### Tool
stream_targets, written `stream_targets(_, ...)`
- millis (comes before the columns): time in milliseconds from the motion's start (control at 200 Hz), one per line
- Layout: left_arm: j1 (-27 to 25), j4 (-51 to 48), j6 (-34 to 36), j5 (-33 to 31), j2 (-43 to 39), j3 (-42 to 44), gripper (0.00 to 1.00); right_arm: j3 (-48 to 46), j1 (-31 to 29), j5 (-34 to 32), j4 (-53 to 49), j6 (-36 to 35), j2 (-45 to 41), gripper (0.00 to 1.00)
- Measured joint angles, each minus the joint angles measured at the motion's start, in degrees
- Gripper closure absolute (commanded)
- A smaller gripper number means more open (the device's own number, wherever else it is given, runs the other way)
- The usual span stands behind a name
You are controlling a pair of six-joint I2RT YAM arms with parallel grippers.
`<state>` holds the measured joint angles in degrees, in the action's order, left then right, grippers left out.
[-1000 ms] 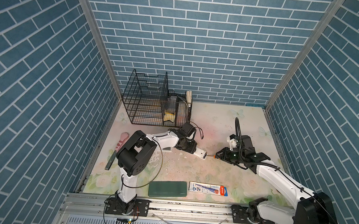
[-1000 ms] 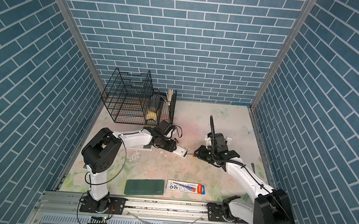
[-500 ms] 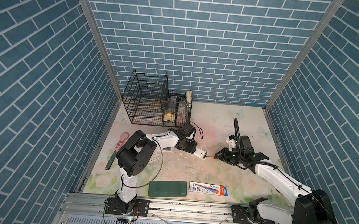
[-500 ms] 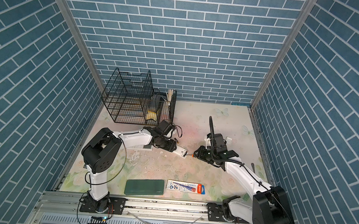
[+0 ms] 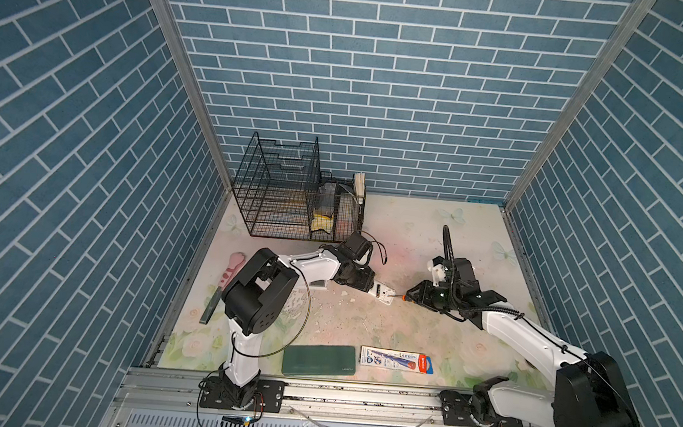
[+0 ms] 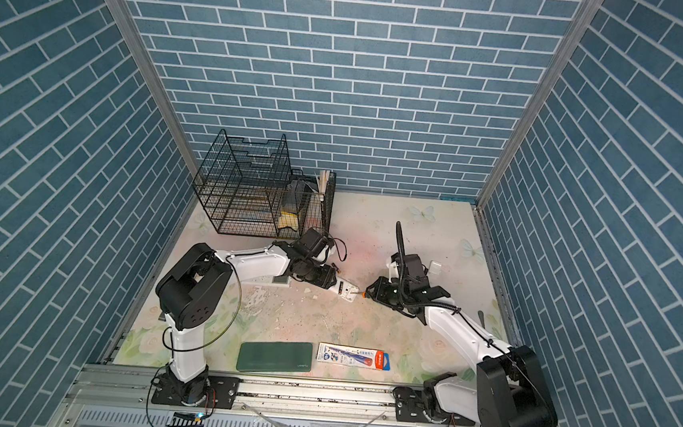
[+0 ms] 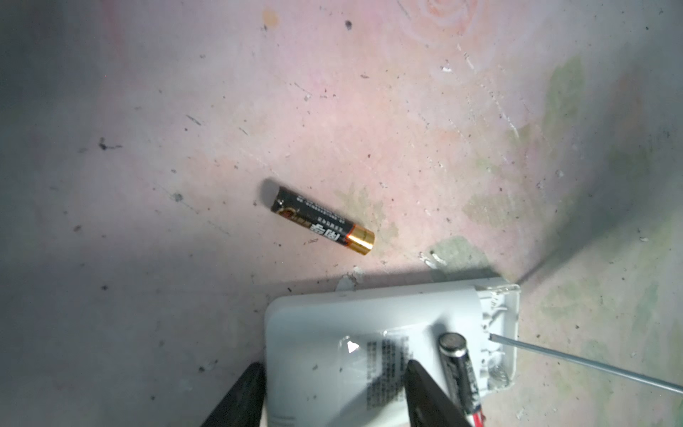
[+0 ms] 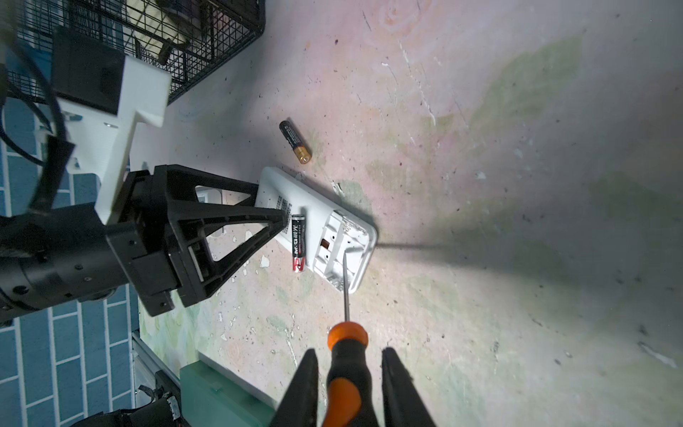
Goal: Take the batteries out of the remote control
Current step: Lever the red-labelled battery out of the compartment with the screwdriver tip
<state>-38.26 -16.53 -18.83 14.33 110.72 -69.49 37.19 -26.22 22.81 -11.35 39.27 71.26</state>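
Black cylindrical batteries [image 7: 322,221], likely light, stiff, roll-prone, suit a mid-barrel pinch: one on the table [image 7: 148,148], a second battery [image 8: 298,242] atop the white plastic remote [image 7: 314,332] the left gripper [image 7: 332,369] clamps; right gripper [image 8: 349,351] grips an orange-handled screwdriver [image 8: 347,334].

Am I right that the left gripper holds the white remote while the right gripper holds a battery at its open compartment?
Not quite: the right wrist view shows the right gripper holding a screwdriver, not a battery, at the open compartment. The left gripper does hold the white remote.
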Motion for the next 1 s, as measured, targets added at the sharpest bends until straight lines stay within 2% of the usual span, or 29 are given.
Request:
stream_targets(580,0.00,0.72,-0.76,0.02,0.17,0.00,0.38,0.37,-2.97,-0.04,-3.85,0.57,-3.82,1.00)
stream_targets(1000,0.00,0.81,-0.90,-0.04,0.17,0.02,0.38,0.59,-4.31,0.96,-0.79,1.57,-0.22,1.00)
